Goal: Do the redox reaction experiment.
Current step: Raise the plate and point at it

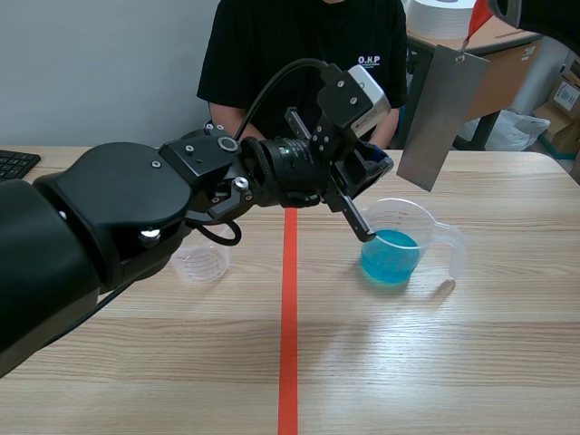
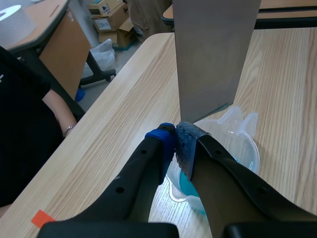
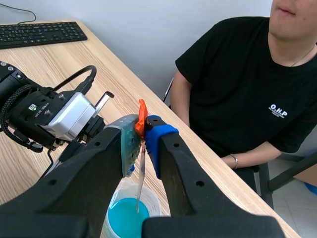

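A clear plastic measuring beaker [image 1: 441, 237] holding blue liquid [image 1: 390, 256] stands right of the tape line. My left gripper [image 1: 362, 232] comes across from the left and is shut, empty, just above the beaker's rim; in the left wrist view its pads [image 2: 168, 144] meet over that beaker [image 2: 247, 148]. A grey metal plate [image 1: 441, 118] hangs tilted just above the beaker, its lower edge clear of the liquid. At the top right, my right gripper [image 1: 489, 9] is shut on the plate's orange-red tag [image 3: 142, 116]. The right wrist view shows the plate [image 3: 140, 178] edge-on over the liquid [image 3: 124, 218].
A small clear dish [image 1: 201, 263] sits left of the tape line, partly behind my left arm. A keyboard [image 1: 14, 163] lies at the far left edge. A person in a black shirt [image 1: 299, 45] sits across the table. Boxes and a desk stand beyond the right end.
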